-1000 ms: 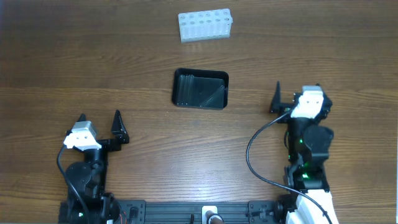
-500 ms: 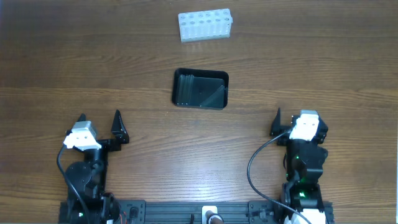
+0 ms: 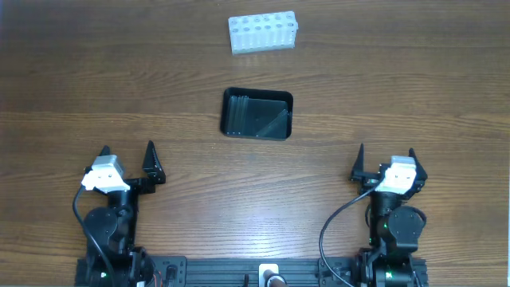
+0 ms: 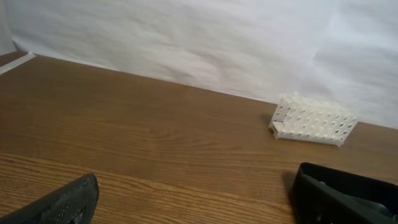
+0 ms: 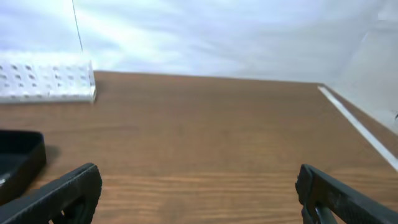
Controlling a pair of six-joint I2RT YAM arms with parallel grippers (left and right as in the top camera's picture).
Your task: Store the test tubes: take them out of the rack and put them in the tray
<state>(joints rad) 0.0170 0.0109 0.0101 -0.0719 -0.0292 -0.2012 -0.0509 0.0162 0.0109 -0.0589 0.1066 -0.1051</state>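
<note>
rack: white, far edge of table. tray: black, mid-table, clear tubes lying inside. left gripper: fingers spread, holding nothing, near its base. right gripper: spread, holding nothing.

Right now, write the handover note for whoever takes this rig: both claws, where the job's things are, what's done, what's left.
Left claw: open, empty, by its base at the left of the table.
Right claw: open, empty, by its base at the right.
Rack: at the far side; no tubes seen standing in it.
Tray: mid-table, nearer the arms than the rack; clear tubes appear to lie inside, count unclear.
Done: the transfer looks complete.
Left: check the rack up close for any missed tube.
</note>
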